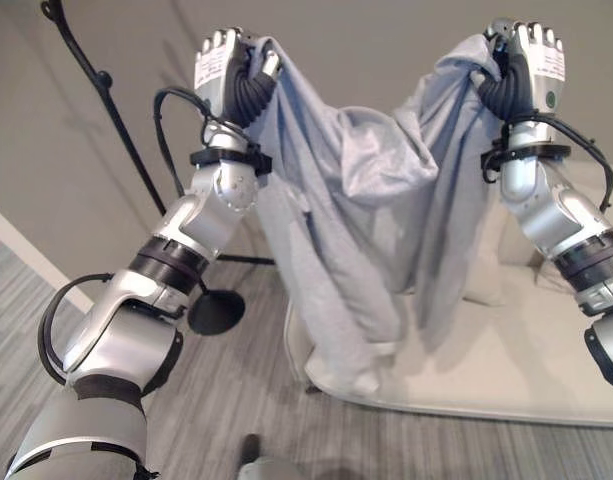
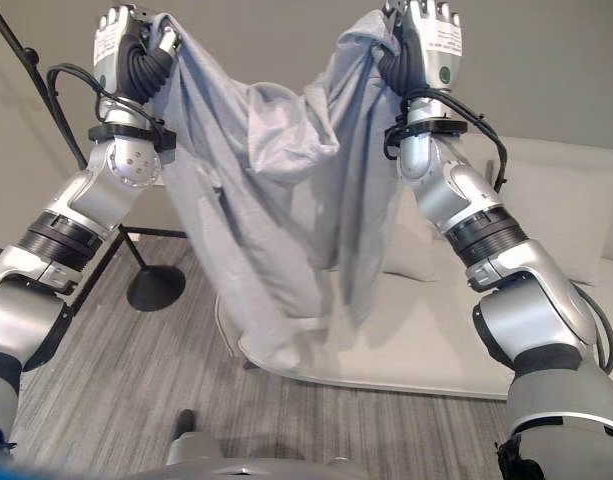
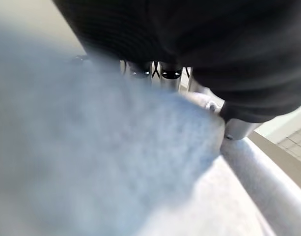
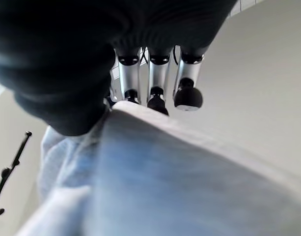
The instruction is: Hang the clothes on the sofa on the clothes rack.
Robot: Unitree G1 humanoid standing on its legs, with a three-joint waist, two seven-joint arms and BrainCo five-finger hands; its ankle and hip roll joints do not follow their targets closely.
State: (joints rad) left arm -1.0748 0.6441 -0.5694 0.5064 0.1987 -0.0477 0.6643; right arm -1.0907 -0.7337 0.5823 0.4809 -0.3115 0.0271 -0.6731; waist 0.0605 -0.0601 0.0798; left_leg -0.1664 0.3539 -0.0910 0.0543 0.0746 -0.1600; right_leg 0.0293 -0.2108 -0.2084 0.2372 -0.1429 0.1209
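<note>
A light grey garment [image 1: 356, 210] hangs spread between my two raised hands, its lower end drooping onto the sofa [image 1: 506, 370]. My left hand [image 1: 226, 65] is shut on one upper corner of the cloth, high at the left. My right hand [image 1: 526, 60] is shut on the other upper corner, high at the right. In the right wrist view the fingers [image 4: 155, 93] curl down onto the cloth's edge [image 4: 189, 162]. The left wrist view has grey cloth [image 3: 91, 157] bunched under the fingers [image 3: 150, 71]. The black clothes rack [image 1: 106, 100] stands at the far left, behind my left arm.
The rack's round black base [image 1: 216, 312] rests on the grey striped floor [image 1: 206, 400] beside the sofa's left corner. The cream sofa's back cushion [image 2: 556, 210] rises at the right. A plain grey wall [image 1: 376, 40] stands behind everything.
</note>
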